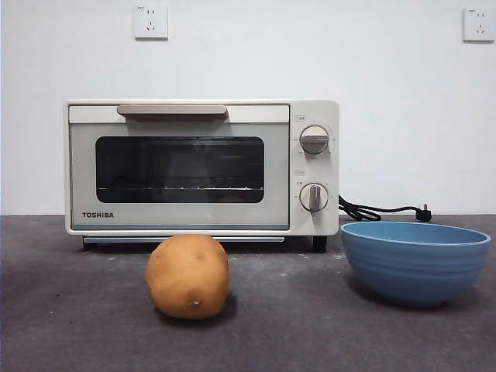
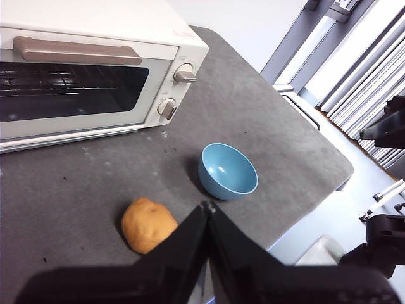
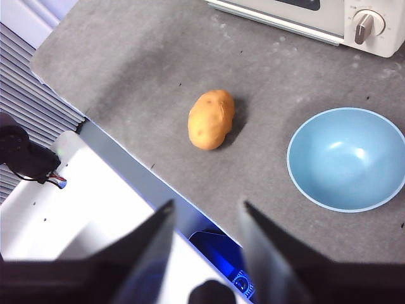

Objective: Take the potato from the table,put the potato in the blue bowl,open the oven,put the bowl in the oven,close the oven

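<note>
The golden-brown potato (image 1: 187,276) lies on the dark grey table (image 1: 77,310) in front of the oven (image 1: 201,167), whose door is closed. To its right stands the empty blue bowl (image 1: 415,261). High above the table's near edge, my left gripper (image 2: 207,208) is shut, with the potato (image 2: 147,224) and the bowl (image 2: 228,171) below it. My right gripper (image 3: 204,209) is open and holds nothing, raised above the table edge short of the potato (image 3: 211,119) and the bowl (image 3: 346,158). No arm shows in the front view.
The oven's black cord and plug (image 1: 380,210) lie on the table behind the bowl. Two wall sockets (image 1: 150,22) sit on the white wall. The table's near edge (image 3: 126,149) runs below both grippers, with a white base beyond it.
</note>
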`<act>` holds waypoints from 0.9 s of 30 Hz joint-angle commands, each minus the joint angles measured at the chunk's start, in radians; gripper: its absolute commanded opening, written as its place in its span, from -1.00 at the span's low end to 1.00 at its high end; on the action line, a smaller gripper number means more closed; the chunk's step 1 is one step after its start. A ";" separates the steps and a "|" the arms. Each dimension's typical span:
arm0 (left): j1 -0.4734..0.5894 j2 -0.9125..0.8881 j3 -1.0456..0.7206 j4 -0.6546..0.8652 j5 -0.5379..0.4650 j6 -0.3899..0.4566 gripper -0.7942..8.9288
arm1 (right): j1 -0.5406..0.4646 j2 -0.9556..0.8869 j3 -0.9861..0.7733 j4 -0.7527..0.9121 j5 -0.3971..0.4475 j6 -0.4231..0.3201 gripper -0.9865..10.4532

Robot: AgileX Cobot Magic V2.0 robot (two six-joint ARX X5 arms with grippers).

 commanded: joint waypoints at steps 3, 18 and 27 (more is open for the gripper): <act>-0.003 0.000 0.000 0.001 0.004 0.019 -0.85 | 0.003 -0.001 0.002 0.009 0.000 0.003 0.16; -0.002 0.000 0.000 0.006 0.003 0.019 -0.85 | 0.212 0.196 0.002 0.256 0.051 0.138 0.16; -0.002 0.000 0.000 0.005 -0.023 0.019 -0.85 | 0.427 0.481 0.002 0.483 0.241 0.198 0.16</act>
